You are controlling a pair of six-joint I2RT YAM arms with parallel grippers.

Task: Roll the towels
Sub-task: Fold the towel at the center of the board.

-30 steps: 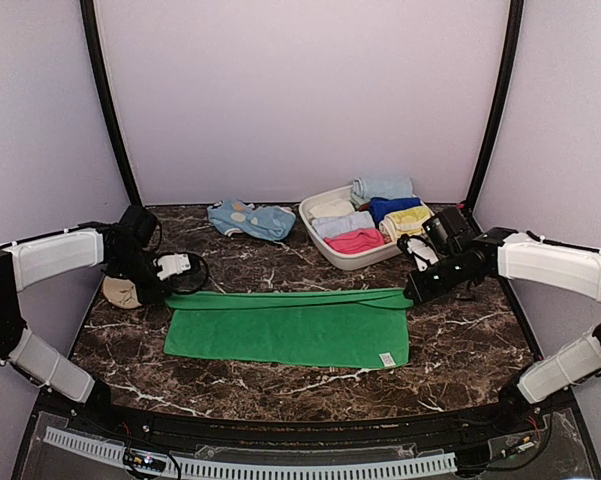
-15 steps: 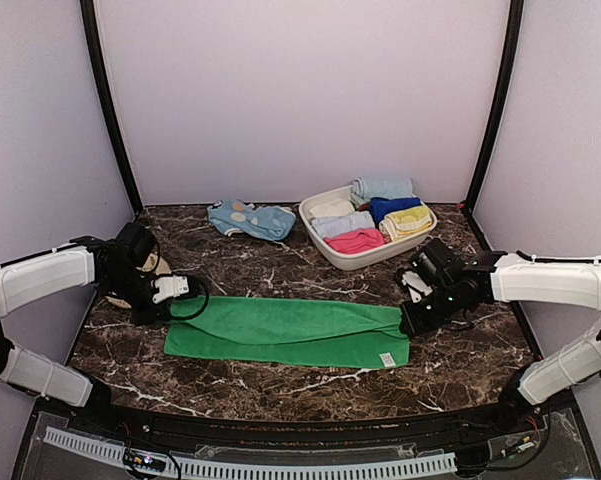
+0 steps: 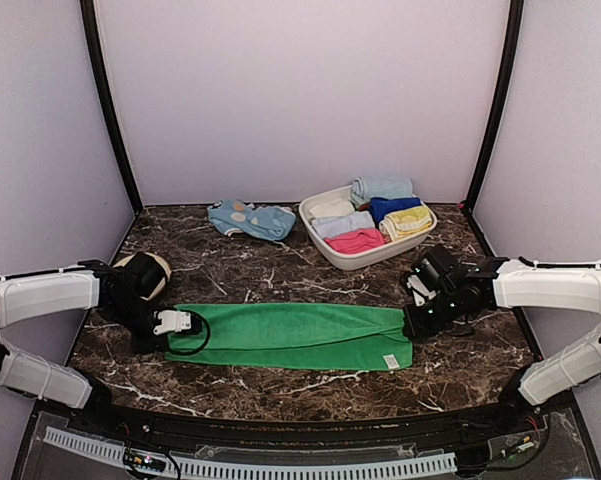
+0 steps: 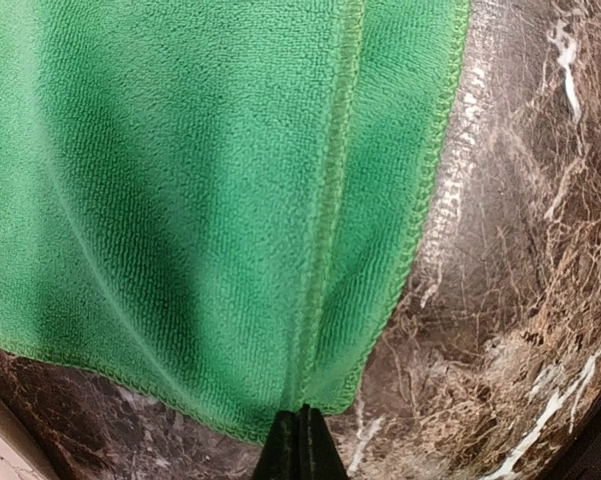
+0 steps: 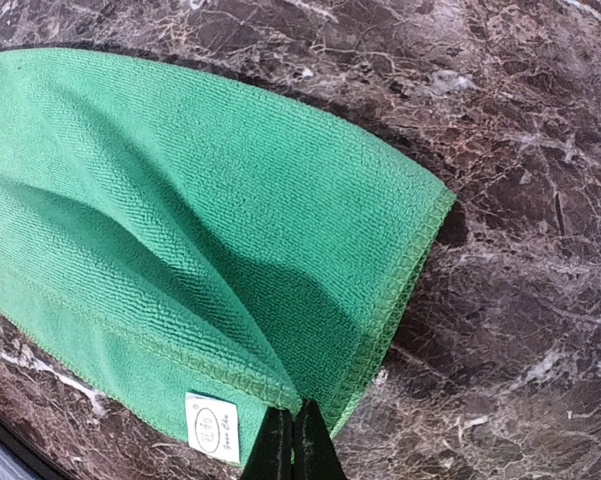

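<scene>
Where our left pincer (image 4: 300, 447) meets the cloth, we see its two dark tips pressed together with no gap, pinching the hem of the green towel (image 4: 190, 190) at the towel's left short end. A stitched seam runs from the pinched spot straight along the cloth, and the layer beside it lies flat on the desk (image 4: 520, 300). Our right pincer (image 5: 298, 445) is likewise narrowed to nothing. Its tips are clamped on the hemmed edge at the towel's right short end, where an upper layer folds over a lower one. Just beside those tips, on the lower layer, sits a small white label (image 5: 212, 425) with print too small to read.

From above, we find the towel stretched as a long narrow band across the near middle of the dark marbled desk. It runs left to right between our two pincers, each arm low over one end. Its surface is smooth, with a soft lengthwise ridge near the right end. Behind it and apart from it stands a white basket (image 3: 352, 262) packed with rolled cloths (image 3: 357, 240) in pink, blue, yellow, cream and pale grey-blue. To the left of the basket lies a crumpled light blue cloth (image 3: 250, 219), near the back wall. A tan disc (image 3: 148, 266) shows partly behind our left arm, near the desk's left edge.
</scene>
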